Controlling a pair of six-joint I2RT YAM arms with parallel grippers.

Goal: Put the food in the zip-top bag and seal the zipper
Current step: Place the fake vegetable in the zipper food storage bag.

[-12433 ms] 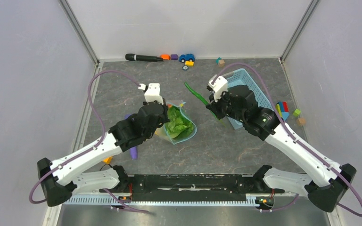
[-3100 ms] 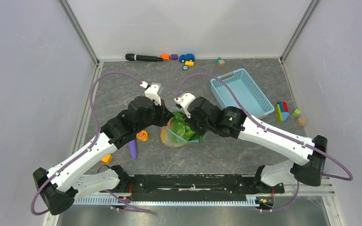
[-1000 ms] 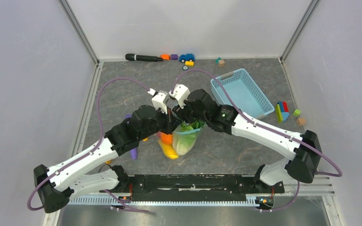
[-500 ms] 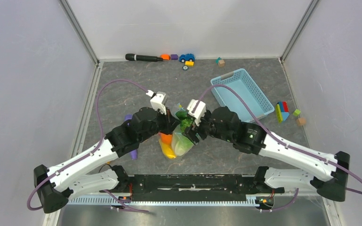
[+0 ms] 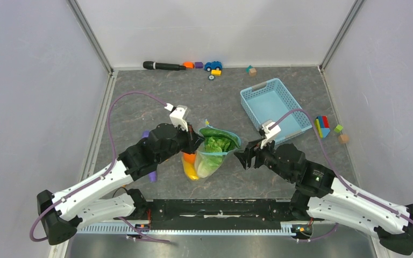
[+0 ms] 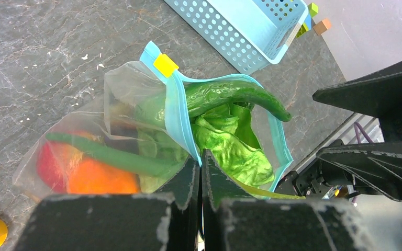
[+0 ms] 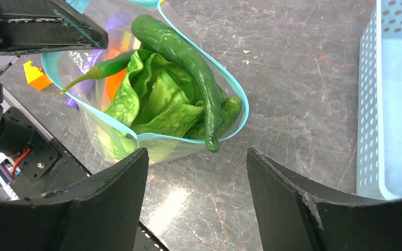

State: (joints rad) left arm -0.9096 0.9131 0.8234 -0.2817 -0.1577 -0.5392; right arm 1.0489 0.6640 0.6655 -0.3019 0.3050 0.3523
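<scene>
While left fingers (image 6: 180,185) clamp the zipper (image 6: 174,104), right fingers (image 7: 104,209) gape near the upward-mouthed bag (image 6: 84,125).

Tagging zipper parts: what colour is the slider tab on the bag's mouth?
Yellow slider tab, at one end of the teal-blue zipper; clearest in the left wrist view.

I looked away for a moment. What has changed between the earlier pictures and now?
The right gripper carried the long green pod from beside the basket to the zip-top bag, left it across the mouth, let go and pulled back to the right, open. The left gripper stayed shut on the zipper; bag still unsealed, basket unmoved.
</scene>
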